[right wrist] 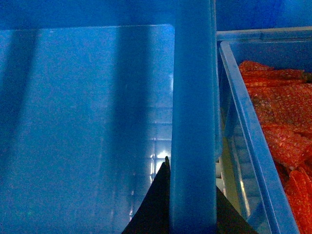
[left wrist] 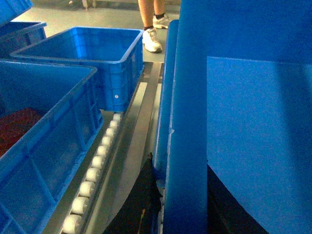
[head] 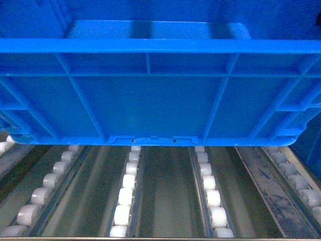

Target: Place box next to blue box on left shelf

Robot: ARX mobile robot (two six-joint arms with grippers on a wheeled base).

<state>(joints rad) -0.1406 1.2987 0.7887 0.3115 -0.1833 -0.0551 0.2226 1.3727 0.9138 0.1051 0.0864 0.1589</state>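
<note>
The box, a bright-blue ribbed crate, fills the upper head view, its near wall over the left shelf's white rollers. Whether its base touches them is hidden. My left gripper is shut on the box's left rim, one dark finger outside and one inside. At the opposite side my right gripper is shut on the right rim, with a black finger inside the smooth interior. A blue box holding red material stands on the shelf just left, a roller rail between them.
A second, empty blue crate sits farther along the shelf on the left. Close on the right stands a blue crate filled with orange-red material. A person's legs and white shoes are on the floor beyond the rack.
</note>
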